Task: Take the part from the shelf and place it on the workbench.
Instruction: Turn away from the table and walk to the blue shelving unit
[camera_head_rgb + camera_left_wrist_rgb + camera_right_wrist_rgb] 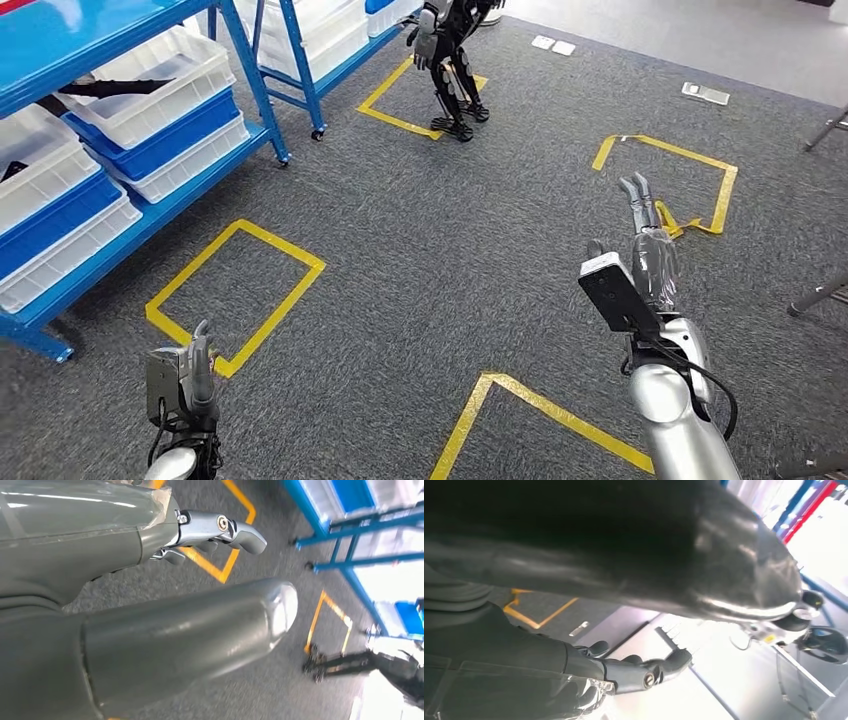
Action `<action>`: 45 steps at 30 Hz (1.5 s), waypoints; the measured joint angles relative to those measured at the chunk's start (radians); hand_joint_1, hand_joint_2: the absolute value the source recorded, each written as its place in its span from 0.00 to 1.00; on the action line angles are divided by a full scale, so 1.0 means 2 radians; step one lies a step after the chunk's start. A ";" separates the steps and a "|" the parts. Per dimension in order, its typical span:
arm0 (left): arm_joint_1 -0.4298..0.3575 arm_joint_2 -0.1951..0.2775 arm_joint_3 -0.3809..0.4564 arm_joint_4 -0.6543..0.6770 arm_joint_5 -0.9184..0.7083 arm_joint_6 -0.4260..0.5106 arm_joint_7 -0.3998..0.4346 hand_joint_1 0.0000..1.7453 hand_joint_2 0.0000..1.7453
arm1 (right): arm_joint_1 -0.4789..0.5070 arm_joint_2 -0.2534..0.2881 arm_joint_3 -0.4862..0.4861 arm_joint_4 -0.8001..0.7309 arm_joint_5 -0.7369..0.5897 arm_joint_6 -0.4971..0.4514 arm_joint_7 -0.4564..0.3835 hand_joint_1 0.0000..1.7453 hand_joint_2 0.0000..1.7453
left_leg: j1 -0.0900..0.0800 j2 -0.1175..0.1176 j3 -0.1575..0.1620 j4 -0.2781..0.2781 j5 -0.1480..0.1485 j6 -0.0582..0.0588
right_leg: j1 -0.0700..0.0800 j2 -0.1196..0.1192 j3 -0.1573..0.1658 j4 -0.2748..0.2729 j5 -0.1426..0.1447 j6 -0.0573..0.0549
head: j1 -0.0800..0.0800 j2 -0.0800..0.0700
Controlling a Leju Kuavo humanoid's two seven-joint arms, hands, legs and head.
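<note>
Standing off: we find the shelf (150,200) forward-left, well apart.
Part: dark piece (115,88) lying lengthwise in a white bin (150,95).
Nearer: left hand (190,375), fingers extended, empty.
Right hand (645,225): straight, empty.

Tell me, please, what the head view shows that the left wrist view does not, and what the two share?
Only the head view takes in the right hand, stretched out open over the grey carpet, and the white plastic bins with dark parts on the blue metal shelf. Only the left wrist view gives a close look at the left hand, its thick grey thumb and metal fingers holding nothing. Both share the shelf, the carpet, the yellow tape squares and the second dark humanoid robot.
</note>
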State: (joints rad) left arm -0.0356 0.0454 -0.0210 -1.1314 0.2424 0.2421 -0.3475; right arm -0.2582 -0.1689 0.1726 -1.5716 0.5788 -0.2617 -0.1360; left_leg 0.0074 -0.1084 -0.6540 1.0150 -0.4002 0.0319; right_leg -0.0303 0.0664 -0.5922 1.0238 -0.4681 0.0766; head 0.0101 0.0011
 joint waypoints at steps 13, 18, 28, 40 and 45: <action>0.048 0.008 0.009 -0.043 0.016 0.017 -0.005 0.00 0.00 | 0.018 -0.004 -0.003 -0.013 -0.007 -0.017 -0.027 0.00 0.00 | -0.002 0.072 -0.015 0.057 -0.031 -0.013 | 0.006 -0.067 0.007 -0.006 0.001 -0.025 | -0.006 0.000; 0.066 0.012 0.014 -0.066 0.019 0.027 -0.006 0.00 0.00 | 0.024 -0.009 -0.004 -0.016 -0.009 -0.028 -0.031 0.00 0.00 | -0.011 0.083 0.018 -0.002 -0.018 -0.002 | 0.015 -0.093 0.009 -0.006 -0.004 -0.020 | -0.005 0.000; 0.093 0.011 0.019 -0.088 0.019 0.035 -0.007 0.00 0.00 | 0.049 -0.026 -0.021 -0.021 -0.026 -0.038 -0.045 0.00 0.00 | 0.001 0.017 0.021 -0.006 -0.011 0.006 | -0.001 -0.022 -0.016 0.055 -0.025 0.005 | -0.003 0.000; 0.109 0.008 0.030 -0.109 0.017 0.034 -0.008 0.00 0.00 | 0.068 -0.029 -0.035 -0.028 -0.058 -0.054 -0.072 0.00 0.00 | 0.002 0.053 -0.050 0.142 -0.082 -0.017 | 0.000 -0.030 0.007 0.003 -0.006 -0.017 | -0.008 0.000; 0.109 0.007 0.037 -0.114 0.020 0.032 -0.007 0.00 0.00 | 0.069 -0.030 -0.039 -0.033 -0.059 -0.055 -0.074 0.00 0.00 | -0.006 0.056 0.020 0.020 -0.033 0.004 | 0.005 -0.036 0.010 0.002 -0.008 -0.018 | -0.008 0.000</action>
State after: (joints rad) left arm 0.1821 0.0592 0.0524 -1.3597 0.2823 0.3061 -0.3620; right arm -0.1195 -0.2279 0.0945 -1.6368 0.4616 -0.3717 -0.2836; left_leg -0.0036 0.0030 -0.6132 1.0544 -0.4653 0.0393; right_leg -0.0211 -0.0050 -0.5731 1.0274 -0.4848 0.0396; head -0.0058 0.0011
